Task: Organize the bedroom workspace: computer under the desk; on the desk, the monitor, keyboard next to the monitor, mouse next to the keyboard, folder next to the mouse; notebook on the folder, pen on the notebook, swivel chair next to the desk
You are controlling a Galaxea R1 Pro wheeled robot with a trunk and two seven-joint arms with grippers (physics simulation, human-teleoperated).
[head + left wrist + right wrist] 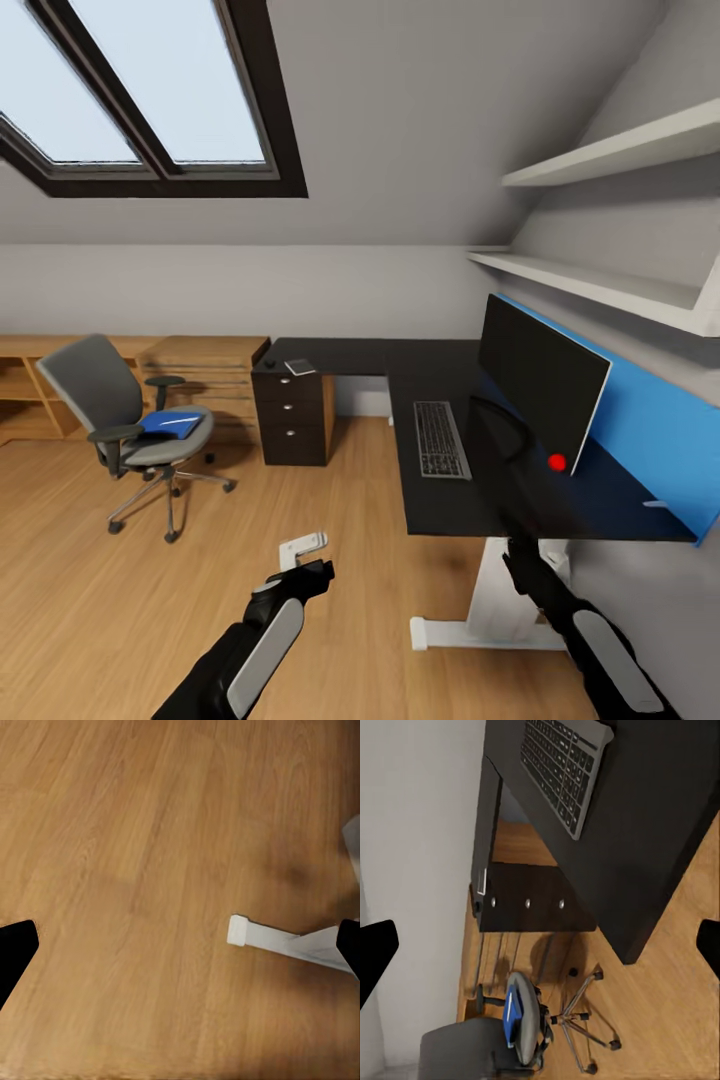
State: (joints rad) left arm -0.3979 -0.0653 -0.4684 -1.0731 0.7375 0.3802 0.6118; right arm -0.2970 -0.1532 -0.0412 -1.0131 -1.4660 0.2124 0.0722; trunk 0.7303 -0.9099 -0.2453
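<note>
Two open, empty claws are waiting: the left gripper (305,570) is hanging over bare floor, the right gripper (520,560) beside the desk (440,500). Far off leftward, the swivel chair (125,420) is carrying the folder (170,424); it is likely to roll away if nudged.

Your head view looks forward and down across the room, taking in the desk (440,430) on the right and the chair (135,425) on the left. Your left wrist view faces straight down, well above the floor (150,870). Your right wrist view looks over the desk (660,817) toward the chair (510,1031), sharing both with the head view.
</note>
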